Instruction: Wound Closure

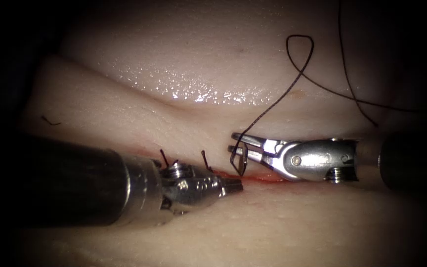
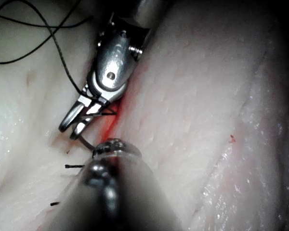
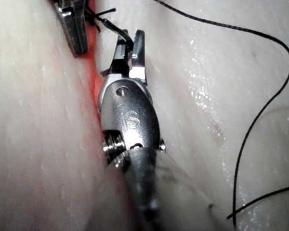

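Note:
My right tool [image 1: 232,142] comes in over the cut [image 1: 265,177] in the tissue [image 1: 124,109], its jaws parted around the dark curved needle [image 1: 237,163] near its thread end. The needle runs from the jaws down to the cut's edge; I cannot tell whether its tip is in the tissue. In the right wrist view, the needle [image 3: 116,30] crosses the right tool's jaws [image 3: 130,41]. Black thread [image 1: 300,74] rises from the needle and makes a loop on the far tissue. My left tool [image 1: 234,185] lies along the cut just left of the needle, jaws shut, holding nothing I can see.
Red fluid [image 1: 253,178] lines the cut under the right tool. Short cut ends of thread [image 1: 164,157] from earlier stitches stand up beside the left tool's wrist. A small thread scrap [image 1: 50,120] lies on the tissue at far left. More thread [image 1: 357,99] trails off at right.

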Controlling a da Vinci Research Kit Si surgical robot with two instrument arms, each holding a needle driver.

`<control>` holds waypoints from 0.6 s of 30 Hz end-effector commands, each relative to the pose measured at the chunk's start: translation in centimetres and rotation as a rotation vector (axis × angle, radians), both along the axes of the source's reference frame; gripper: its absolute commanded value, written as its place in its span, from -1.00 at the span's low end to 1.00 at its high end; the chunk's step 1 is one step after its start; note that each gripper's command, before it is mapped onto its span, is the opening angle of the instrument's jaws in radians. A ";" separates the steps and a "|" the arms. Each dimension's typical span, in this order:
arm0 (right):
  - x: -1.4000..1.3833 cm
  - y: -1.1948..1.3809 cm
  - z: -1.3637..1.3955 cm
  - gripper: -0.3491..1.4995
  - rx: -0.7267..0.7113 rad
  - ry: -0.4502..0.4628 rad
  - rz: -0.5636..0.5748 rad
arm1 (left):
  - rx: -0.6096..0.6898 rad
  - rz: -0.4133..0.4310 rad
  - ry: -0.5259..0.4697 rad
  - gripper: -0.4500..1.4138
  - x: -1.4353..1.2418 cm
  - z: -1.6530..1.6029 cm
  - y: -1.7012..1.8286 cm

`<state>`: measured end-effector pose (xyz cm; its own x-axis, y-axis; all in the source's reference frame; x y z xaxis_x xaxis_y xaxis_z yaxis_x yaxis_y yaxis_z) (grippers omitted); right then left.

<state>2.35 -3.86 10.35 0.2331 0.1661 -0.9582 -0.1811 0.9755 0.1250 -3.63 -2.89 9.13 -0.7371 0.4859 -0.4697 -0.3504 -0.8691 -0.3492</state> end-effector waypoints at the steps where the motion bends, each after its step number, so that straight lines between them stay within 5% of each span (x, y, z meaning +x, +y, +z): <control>1: 0.09 0.11 0.01 -1.00 0.007 -0.007 0.016 | -0.002 0.007 -0.011 -0.68 -0.06 0.10 -0.12; 10: 0.12 0.35 -0.03 -1.00 0.026 -0.019 0.072 | 0.002 0.033 -0.006 -0.68 0.02 0.14 -0.34; 18: 0.13 0.49 -0.01 -1.00 0.211 -0.007 0.155 | 0.001 0.034 -0.008 -0.68 0.01 0.18 -0.35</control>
